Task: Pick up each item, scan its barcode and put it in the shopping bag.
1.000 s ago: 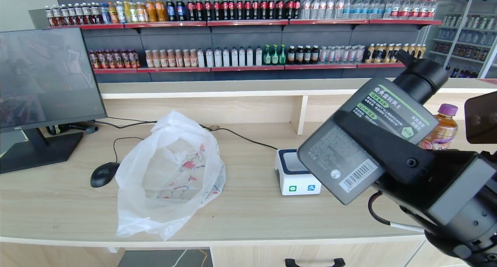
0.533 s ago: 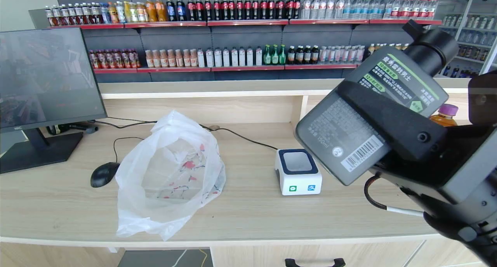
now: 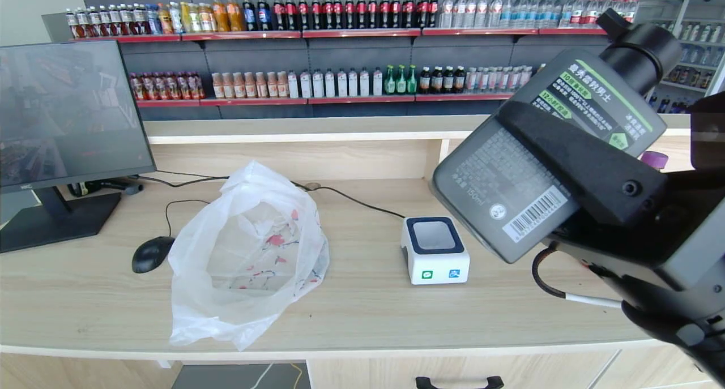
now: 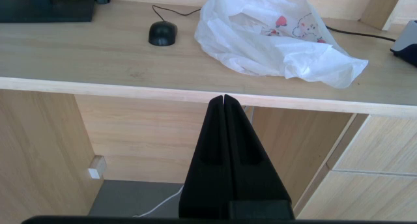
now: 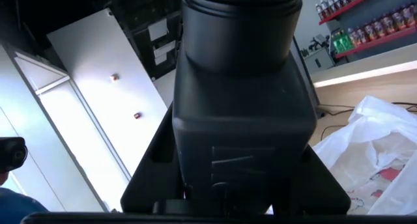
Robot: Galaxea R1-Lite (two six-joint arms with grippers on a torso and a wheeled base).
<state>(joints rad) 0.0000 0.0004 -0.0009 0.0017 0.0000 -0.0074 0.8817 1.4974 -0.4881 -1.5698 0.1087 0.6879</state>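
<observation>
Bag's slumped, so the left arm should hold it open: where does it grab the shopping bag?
Probably the raised fold at the back of the shopping bag, pinched from above: it stands clear of the counter, while the front edge lies flat. The left gripper, now shut, must open first.

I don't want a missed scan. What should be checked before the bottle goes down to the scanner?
1. Bottle gripped by right hand: ok.
2. Barcode facing scanner: not ok, it faces up, away from it.
3. Scanner window uncovered: ok.
4. Bag mouth open: cannot tell.
5. Left hand out of the way: ok, shut, in front of the counter.
</observation>
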